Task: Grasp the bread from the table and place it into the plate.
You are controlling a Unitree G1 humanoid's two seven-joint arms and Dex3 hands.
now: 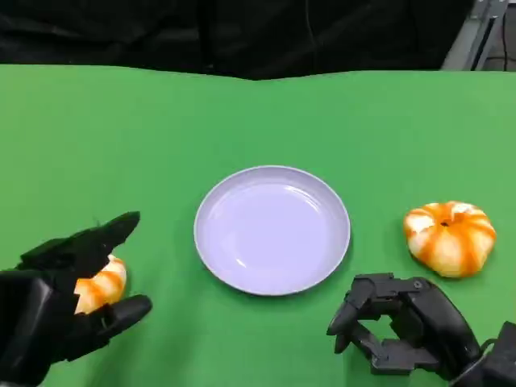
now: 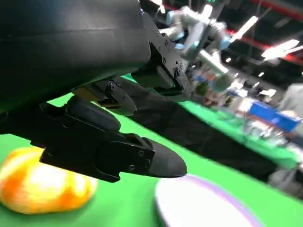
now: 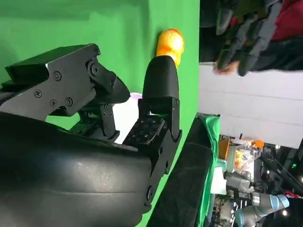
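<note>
A white plate (image 1: 272,230) sits mid-table. One orange-and-white bread (image 1: 103,286) lies at the lower left, between the spread fingers of my left hand (image 1: 48,306); the fingers stand above and below it without clearly closing on it. In the left wrist view the bread (image 2: 42,187) rests on the green cloth under my fingers (image 2: 118,156), with the plate (image 2: 199,205) beyond. My right hand (image 1: 403,326) hovers low over the table below and right of the plate, fingers bent and apart, holding nothing. A second, rounder bread (image 1: 450,236) lies to the plate's right; the bread (image 3: 169,43) seen past my right fingers (image 3: 161,90) is the first one.
The green table's far edge (image 1: 258,74) meets a dark backdrop. A person (image 3: 251,38) stands beyond the table in the right wrist view. Bare green cloth surrounds the plate.
</note>
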